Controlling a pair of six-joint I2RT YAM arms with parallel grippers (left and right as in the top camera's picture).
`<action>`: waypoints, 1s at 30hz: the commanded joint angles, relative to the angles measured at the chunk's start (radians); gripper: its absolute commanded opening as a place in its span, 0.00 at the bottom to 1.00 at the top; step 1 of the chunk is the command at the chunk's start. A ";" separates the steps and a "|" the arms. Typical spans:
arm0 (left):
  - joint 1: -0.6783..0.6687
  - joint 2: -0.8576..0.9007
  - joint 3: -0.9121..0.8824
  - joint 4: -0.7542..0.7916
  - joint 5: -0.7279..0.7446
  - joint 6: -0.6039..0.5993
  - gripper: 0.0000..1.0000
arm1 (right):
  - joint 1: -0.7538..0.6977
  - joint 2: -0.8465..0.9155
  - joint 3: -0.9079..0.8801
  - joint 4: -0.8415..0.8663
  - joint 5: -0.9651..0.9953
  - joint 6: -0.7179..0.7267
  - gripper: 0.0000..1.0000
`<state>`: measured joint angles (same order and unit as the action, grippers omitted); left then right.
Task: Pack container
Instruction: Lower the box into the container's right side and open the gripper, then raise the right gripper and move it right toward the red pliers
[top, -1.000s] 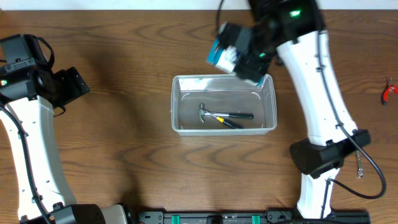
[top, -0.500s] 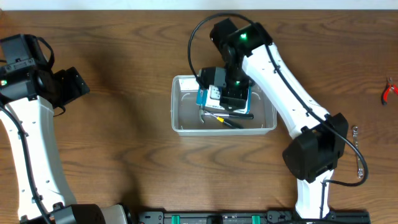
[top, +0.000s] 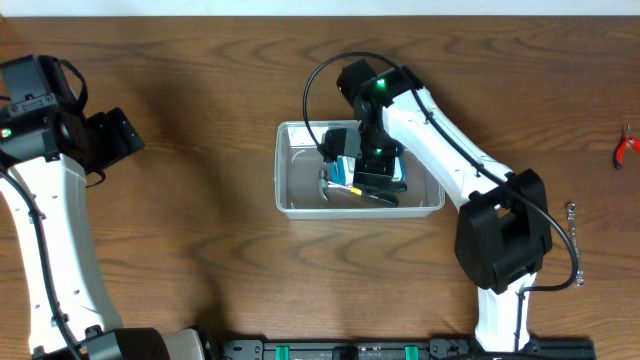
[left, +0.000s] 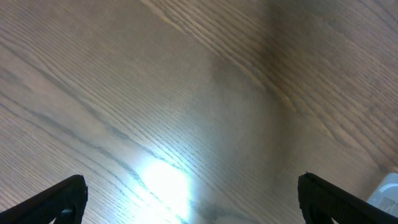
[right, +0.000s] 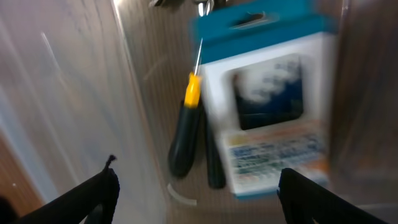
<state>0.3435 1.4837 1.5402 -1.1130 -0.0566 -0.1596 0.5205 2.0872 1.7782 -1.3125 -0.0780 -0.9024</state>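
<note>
The clear container (top: 284, 168) stands at the middle of the table. My right gripper (top: 366, 168) reaches down into it, open. A blue-and-white box (right: 267, 106) lies on the container floor just ahead of the fingertips, blurred and not pinched. Beside the box lies a tool with a black and yellow handle (right: 186, 140). In the right wrist view my right gripper (right: 199, 196) has its jaws wide apart, with the container's see-through wall (right: 74, 93) to the left. A hammer head (top: 326, 184) shows by the arm. My left gripper (left: 196, 205) hangs open over bare wood at the far left (top: 120, 135).
Red-handled pliers (top: 626, 146) lie at the table's right edge. A small metal tool (top: 572, 210) sits right of the right arm's base. A white object (left: 387, 188) peeks in at the lower right of the left wrist view.
The right arm carried the blue-and-white box from above the container's back rim down into the container. Its jaws widened around the box. The left arm has not moved.
</note>
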 joint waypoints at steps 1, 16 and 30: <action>0.002 -0.008 0.016 -0.001 -0.008 0.006 0.98 | 0.006 -0.007 -0.039 0.031 -0.008 -0.011 0.84; 0.002 -0.008 0.016 -0.001 -0.008 0.006 0.98 | 0.002 -0.027 0.258 -0.076 0.008 0.218 0.99; 0.002 -0.008 0.016 -0.001 -0.008 0.006 0.98 | -0.157 -0.267 0.479 -0.386 0.195 0.585 0.99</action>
<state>0.3435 1.4837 1.5402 -1.1130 -0.0566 -0.1596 0.4133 1.8984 2.2395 -1.6909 0.0830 -0.4435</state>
